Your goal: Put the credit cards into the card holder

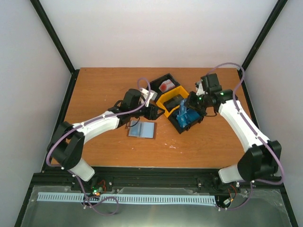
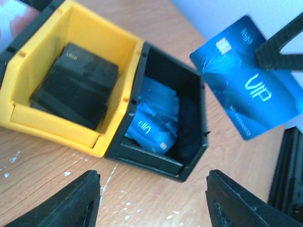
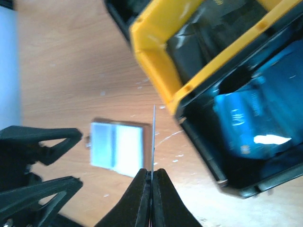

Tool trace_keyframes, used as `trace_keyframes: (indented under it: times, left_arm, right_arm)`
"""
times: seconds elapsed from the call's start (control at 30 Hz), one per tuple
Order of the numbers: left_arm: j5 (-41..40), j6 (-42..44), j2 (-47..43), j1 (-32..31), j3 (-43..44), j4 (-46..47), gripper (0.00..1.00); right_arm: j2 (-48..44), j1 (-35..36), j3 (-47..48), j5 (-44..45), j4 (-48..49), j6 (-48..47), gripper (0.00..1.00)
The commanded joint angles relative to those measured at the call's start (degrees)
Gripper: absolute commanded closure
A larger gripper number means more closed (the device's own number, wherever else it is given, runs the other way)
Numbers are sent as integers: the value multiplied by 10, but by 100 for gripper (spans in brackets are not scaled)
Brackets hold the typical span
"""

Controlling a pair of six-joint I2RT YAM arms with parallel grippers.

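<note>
While the right gripper [image 3: 152, 171] is clamped on a blue credit card [image 2: 246, 85] near the tray [image 2: 156, 163], the left gripper [image 2: 152, 175] hangs half-open and empty; the card holder [image 1: 142, 129] lies open on the surface [image 1: 104, 85].

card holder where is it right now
In the top view the card holder lies open on the table, left of the tray, near the left gripper.

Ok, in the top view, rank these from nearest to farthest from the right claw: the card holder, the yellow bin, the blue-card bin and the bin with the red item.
1. Blue-card bin, directly beneath the right claw holding a blue card.
2. Yellow bin, just left of it.
3. Red-item bin, behind the yellow one.
4. Card holder, lying open, farthest left.
</note>
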Motion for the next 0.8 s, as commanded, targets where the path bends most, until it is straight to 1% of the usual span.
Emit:
trace_keyframes:
  times: [0.0,0.07,0.17,0.23,0.3,0.4,0.47,0.5,0.6,0.7,0.77]
  left_arm:
    - [23,-54,-61,-2,-4,-11,36]
    - [29,-79,-84,4,-1,-25,32]
    - [57,-120,-119,33,4,-34,26]
    - [88,-151,-137,59,3,-28,20]
    - [131,-186,-143,80,3,-19,19]
    - [208,-275,-136,92,12,-4,18]
    - [274,-343,-131,92,6,49,18]
    - [294,-385,-134,92,-2,81,18]
    - [312,-463,-139,92,-6,137,18]
    - [326,-517,-136,89,-12,181,22]
    - [320,-532,-132,84,-16,189,26]
  right_arm:
    - [-59,1,-34,-115,65,132,97]
    - [-80,1,-55,-169,117,166,97]
    - [-98,1,-72,-238,189,210,97]
    - [-102,1,-85,-299,243,230,97]
    - [-108,1,-100,-341,296,237,97]
    - [-112,2,-107,-376,320,234,97]
    - [-119,4,-119,-391,336,246,97]
    - [-121,4,-128,-393,342,258,97]
    - [-126,12,-164,-412,396,321,97]
    - [-125,25,-173,-406,397,328,97]
    - [-122,29,-178,-410,403,331,97]
